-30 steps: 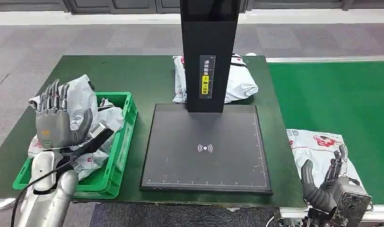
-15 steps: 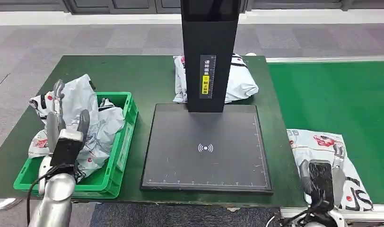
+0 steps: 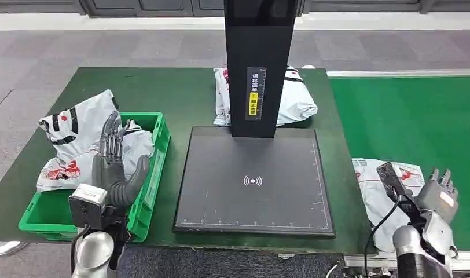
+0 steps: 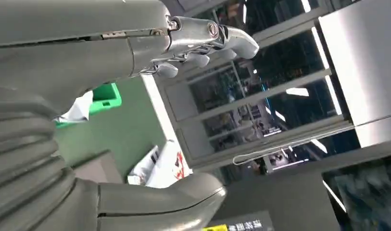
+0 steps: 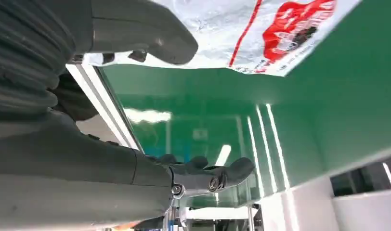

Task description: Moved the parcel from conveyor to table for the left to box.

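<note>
A white parcel [image 3: 376,188] with red print lies on the green conveyor belt [image 3: 418,116], at its near left edge beside the table. My right hand [image 3: 438,196] hovers over the parcel's near right part, fingers spread and holding nothing. In the right wrist view the thumb and fingers of my right hand [image 5: 102,163] stand apart, with the parcel [image 5: 261,29] beyond them. My left hand [image 3: 114,168] is raised over the near right side of the green crate [image 3: 149,200], fingers straight and empty. The left wrist view shows my left hand [image 4: 111,48] empty too.
The crate holds several white parcels [image 3: 76,145]. A black scanner pad [image 3: 253,179] fills the middle of the dark green table [image 3: 151,87], with a tall black post [image 3: 259,63] at its back. Another parcel [image 3: 297,101] lies behind the post.
My left hand has turned and moved right and higher, from over the crate's parcels to its near right side. My right hand has turned and shifted right over the conveyor parcel.
</note>
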You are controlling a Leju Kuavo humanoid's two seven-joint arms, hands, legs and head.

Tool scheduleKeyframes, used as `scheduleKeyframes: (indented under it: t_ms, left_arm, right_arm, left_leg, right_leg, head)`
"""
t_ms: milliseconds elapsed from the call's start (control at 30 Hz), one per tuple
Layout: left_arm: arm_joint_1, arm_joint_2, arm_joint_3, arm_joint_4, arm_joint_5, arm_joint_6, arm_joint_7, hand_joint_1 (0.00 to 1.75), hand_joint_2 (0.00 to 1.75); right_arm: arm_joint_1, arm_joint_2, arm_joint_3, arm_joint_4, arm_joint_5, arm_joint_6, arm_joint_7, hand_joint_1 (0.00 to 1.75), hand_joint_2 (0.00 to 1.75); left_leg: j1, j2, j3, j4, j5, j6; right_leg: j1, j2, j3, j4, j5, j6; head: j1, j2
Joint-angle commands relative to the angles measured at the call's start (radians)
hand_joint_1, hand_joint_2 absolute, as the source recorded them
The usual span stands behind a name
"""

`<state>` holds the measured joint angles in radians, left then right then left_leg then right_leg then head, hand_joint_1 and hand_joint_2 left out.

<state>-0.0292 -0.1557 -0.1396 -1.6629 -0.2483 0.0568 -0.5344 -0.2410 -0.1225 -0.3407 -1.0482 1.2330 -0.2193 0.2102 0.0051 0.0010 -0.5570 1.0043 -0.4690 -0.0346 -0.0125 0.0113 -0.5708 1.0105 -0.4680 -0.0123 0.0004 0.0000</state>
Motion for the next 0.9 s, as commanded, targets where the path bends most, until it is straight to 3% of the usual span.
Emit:
scheduleKeyframes:
  t_ms: [33,133,267,733,767,800,900]
  left_arm:
    - [-0.027,-0.017,0.005,0.051,0.010,-0.037,0.009,0.00,1.75]
    - [-0.046,-0.012,0.004,0.077,0.010,-0.056,0.012,0.00,1.75]
    - [-0.074,-0.003,-0.002,0.108,0.010,-0.063,0.014,0.00,1.75]
    - [-0.063,0.014,0.031,0.101,0.014,-0.060,0.021,0.00,1.75]
    - [-0.063,0.014,0.031,0.101,0.014,-0.060,0.021,0.00,1.75]
    - [-0.062,0.013,0.033,0.100,0.013,-0.060,0.023,0.00,1.75]
    - [-0.046,0.013,0.045,0.080,0.007,-0.056,0.033,0.00,1.75]
  right_arm:
    - [-0.162,-0.077,-0.002,0.374,0.031,0.055,-0.004,0.00,1.75]
    - [-0.169,-0.090,0.061,0.479,0.057,0.182,-0.045,0.00,1.75]
    - [-0.161,-0.086,0.138,0.577,0.095,0.269,-0.072,0.00,1.75]
    - [-0.207,-0.089,0.182,0.638,0.108,0.348,-0.074,0.00,1.75]
    - [-0.207,-0.089,0.182,0.638,0.108,0.348,-0.074,0.38,1.75]
    - [-0.214,-0.083,0.161,0.636,0.088,0.324,-0.062,1.75,1.75]
    - [-0.251,-0.055,0.110,0.623,0.043,0.262,-0.043,1.75,1.75]
  left_leg:
    - [0.001,0.001,0.000,-0.003,0.002,0.002]
    - [0.000,-0.001,0.001,-0.001,0.001,0.001]
    - [0.002,-0.002,0.000,-0.005,0.004,0.002]
    - [0.002,-0.003,-0.002,0.000,0.003,0.002]
    - [0.002,-0.003,-0.001,0.001,0.003,0.002]
    - [0.002,-0.003,-0.003,0.000,0.004,0.002]
    - [0.002,-0.003,-0.002,0.001,0.003,0.002]
  right_leg:
    - [0.001,-0.001,0.001,-0.005,0.003,0.001]
    - [0.000,-0.002,0.001,-0.002,0.001,0.001]
    - [0.003,-0.005,0.003,-0.008,0.004,0.001]
    - [0.003,-0.004,0.001,-0.003,0.003,0.001]
    - [0.002,-0.004,0.001,-0.002,0.003,0.002]
    - [0.003,-0.004,0.001,-0.003,0.004,0.002]
    - [0.003,-0.004,0.002,-0.003,0.004,0.003]
  head:
    - [0.000,0.000]
    - [0.000,0.000]
    - [0.000,0.000]
    - [0.000,0.000]
    - [0.000,0.000]
    - [0.000,0.000]
    - [0.000,0.000]
